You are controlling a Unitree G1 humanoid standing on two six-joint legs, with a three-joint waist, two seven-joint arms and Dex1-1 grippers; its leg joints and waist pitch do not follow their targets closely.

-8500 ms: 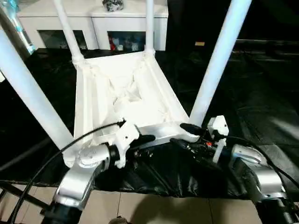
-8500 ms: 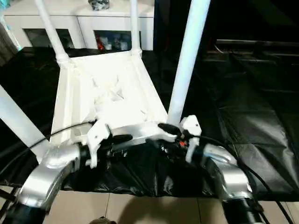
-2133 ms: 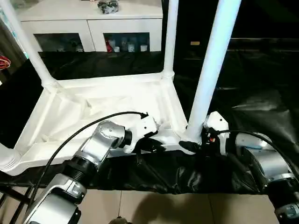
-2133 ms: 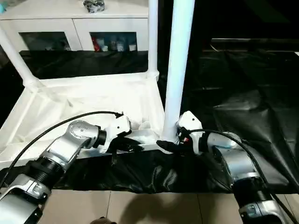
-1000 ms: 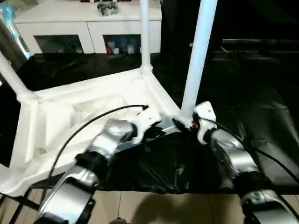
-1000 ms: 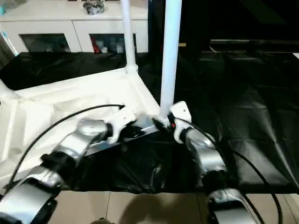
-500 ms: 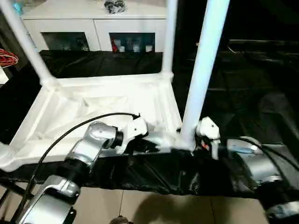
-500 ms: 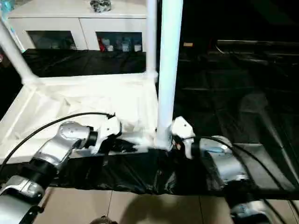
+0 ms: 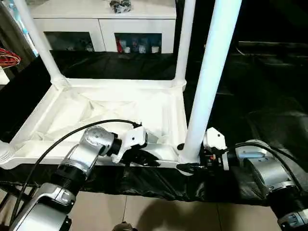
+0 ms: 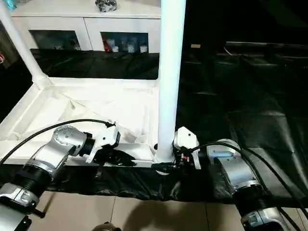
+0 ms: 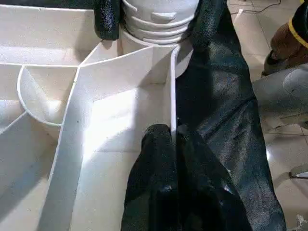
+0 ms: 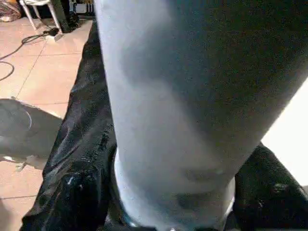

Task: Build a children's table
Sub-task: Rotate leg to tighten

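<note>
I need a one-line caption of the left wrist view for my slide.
Left gripper shut on the upturned tabletop's near rim, while the right gripper straddles the corner leg's base.

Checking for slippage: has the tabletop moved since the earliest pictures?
Yes. The tabletop has swung: its far right corner, once before the cabinet's right door, now lies past the cabinet's right end.

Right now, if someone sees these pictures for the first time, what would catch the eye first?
First, the upside-down white tabletop on the black sheet, its legs pointing up. The thick near leg dominates the middle. At its base the right gripper stands with one finger on each side, while the left gripper pinches the tabletop's near rim. Behind stands a white cabinet.
</note>
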